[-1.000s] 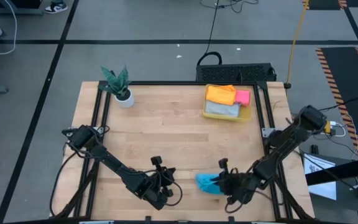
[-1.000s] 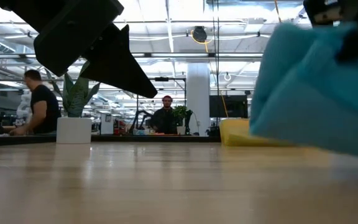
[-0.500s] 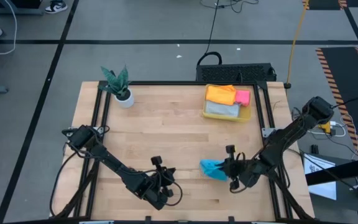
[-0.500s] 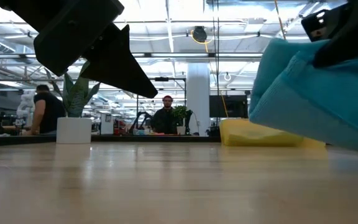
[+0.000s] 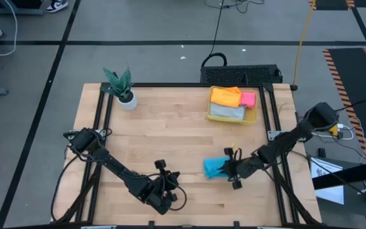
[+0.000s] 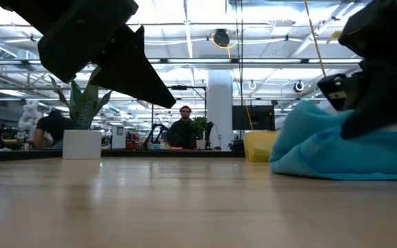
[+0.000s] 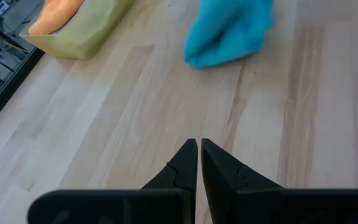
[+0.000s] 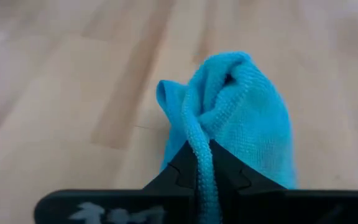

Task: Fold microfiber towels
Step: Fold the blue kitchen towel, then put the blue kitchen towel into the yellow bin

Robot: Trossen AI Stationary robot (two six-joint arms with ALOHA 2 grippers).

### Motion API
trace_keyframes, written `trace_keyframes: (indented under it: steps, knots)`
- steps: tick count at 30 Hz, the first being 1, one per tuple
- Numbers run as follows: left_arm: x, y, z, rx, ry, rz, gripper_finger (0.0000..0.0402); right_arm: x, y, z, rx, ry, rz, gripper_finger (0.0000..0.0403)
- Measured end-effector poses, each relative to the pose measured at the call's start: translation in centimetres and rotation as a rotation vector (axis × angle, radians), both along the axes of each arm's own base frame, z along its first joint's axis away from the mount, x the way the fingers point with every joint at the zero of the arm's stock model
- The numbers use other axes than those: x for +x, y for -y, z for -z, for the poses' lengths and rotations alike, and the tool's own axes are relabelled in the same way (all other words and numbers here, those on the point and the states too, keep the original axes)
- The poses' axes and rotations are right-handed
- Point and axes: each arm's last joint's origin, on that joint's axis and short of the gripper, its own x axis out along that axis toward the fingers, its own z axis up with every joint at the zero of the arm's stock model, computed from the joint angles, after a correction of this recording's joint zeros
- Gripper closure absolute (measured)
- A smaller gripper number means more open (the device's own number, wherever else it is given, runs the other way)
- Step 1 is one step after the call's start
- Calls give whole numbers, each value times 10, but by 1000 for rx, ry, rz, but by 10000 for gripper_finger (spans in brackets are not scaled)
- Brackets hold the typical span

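While the blue towel [image 5: 215,168] lies bunched on the wooden table [image 5: 170,137] toward its front right, the right gripper [image 5: 229,169] pinches a hemmed edge of it between closed fingers. Bare wood surrounds the cloth on every side. Just left, the left gripper [image 5: 170,196] waits near the front edge, fingers nearly together and empty. Orange, pink and grey towels sit in the yellow bin [image 5: 232,117] at the back.

Potted plant [image 5: 121,89] at table [image 5: 170,140] corner; yellow bin [image 5: 254,116] opposite
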Motion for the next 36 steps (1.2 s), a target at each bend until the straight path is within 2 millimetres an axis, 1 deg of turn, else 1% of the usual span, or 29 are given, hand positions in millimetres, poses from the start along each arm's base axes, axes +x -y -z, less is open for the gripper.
trace_keyframes:
  steps: [3, 6, 8, 10, 16, 18, 20, 23, 25, 29, 32, 36]
  knots:
    - [0, 0, 0, 2, 1, 5, 376, 5, -6, 10, 30, 8, -66, 392]
    - [1, 1, 0, 0, 5, 6, 376, 9, -9, 19, 25, 10, -81, 371]
    - [1, 1, -1, 0, 5, 6, 376, 9, -9, 24, 9, -8, -85, 345]
    - [1, 1, -1, 0, 6, 6, 376, 9, -9, 25, -2, -17, -89, 313]
    - [1, 1, -1, -1, 7, 7, 376, 7, -12, 12, 11, 39, -115, 217]
    - [1, 1, -1, -1, 7, 6, 376, 6, -13, 13, -14, 27, -137, 197]
    - [1, 1, -1, -1, 7, 6, 376, 5, -13, 16, -30, 19, -147, 186]
    - [1, 0, -1, -1, 7, 6, 376, 5, -14, 24, -63, -9, -160, 186]
    - [1, 0, -1, -1, 7, 5, 376, 5, -14, 29, -86, -25, -162, 193]
    - [1, 0, -1, -1, 7, 5, 376, 6, -12, 37, -162, -32, -111, 215]
    - [1, 0, -1, -1, 7, 5, 376, 7, -10, 41, -196, -48, -86, 242]
    - [1, 0, -1, -1, 7, 5, 376, 3, -2, 47, -230, -127, -49, 297]
